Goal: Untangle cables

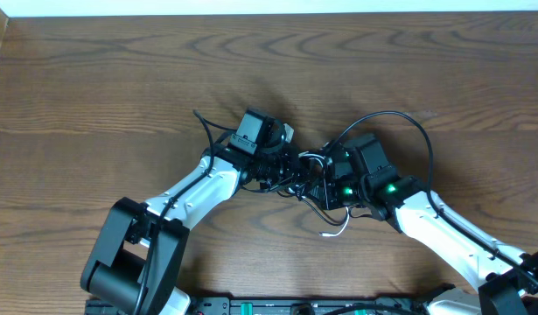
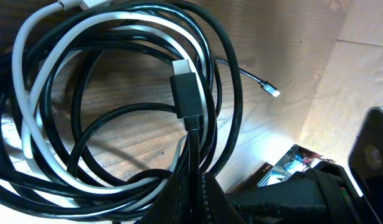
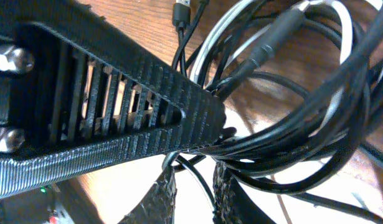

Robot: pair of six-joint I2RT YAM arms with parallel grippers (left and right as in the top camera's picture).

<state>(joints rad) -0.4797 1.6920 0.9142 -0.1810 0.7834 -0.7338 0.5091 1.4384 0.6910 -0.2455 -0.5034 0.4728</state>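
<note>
The cables (image 3: 284,140) sit in one tangled coil at the middle of the overhead frame, held up above the desk (image 1: 120,79), between both arms; the left tool (image 2: 192,180) is clenched on a black one just below its black plug (image 2: 186,93); the right tool (image 1: 319,173) is in among the bundle, grip or not I cannot tell; the step looks like the first pulling-apart; next, ease that plug end out through the loops, slowly, lest the knot tighten.
</note>
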